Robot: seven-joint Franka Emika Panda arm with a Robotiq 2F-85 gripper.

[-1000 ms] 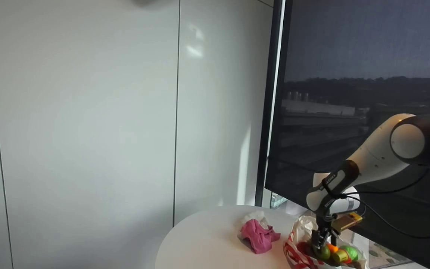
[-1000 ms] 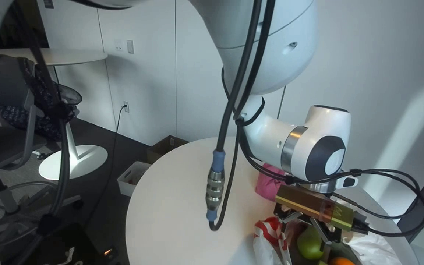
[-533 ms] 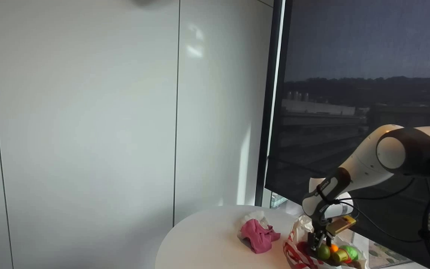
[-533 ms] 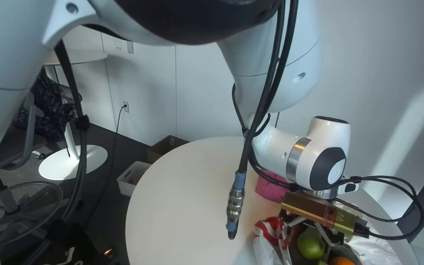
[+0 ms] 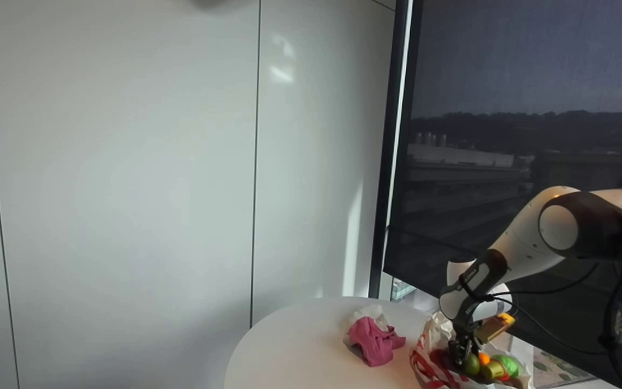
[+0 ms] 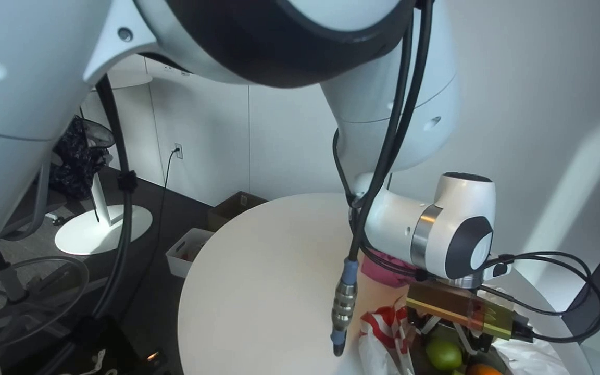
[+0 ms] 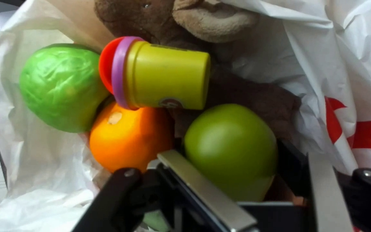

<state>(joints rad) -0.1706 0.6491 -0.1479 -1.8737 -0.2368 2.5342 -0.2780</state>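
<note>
Narrowing around an apple-like green fruit (image 7: 230, 145) inside the plastic bag (image 7: 333, 64), the end effector (image 7: 232, 158) stands less widely parted than a second ago, jaws on both sides, suggesting a forming grip; clamping cannot be confirmed. An orange (image 7: 130, 141) lies just beside one jaw.

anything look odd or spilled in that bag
Mildly: the yellow tub lies on its side near the orange and green fruit, and a brown plush toy shares the bag, an odd mix. No spill shows.
</note>
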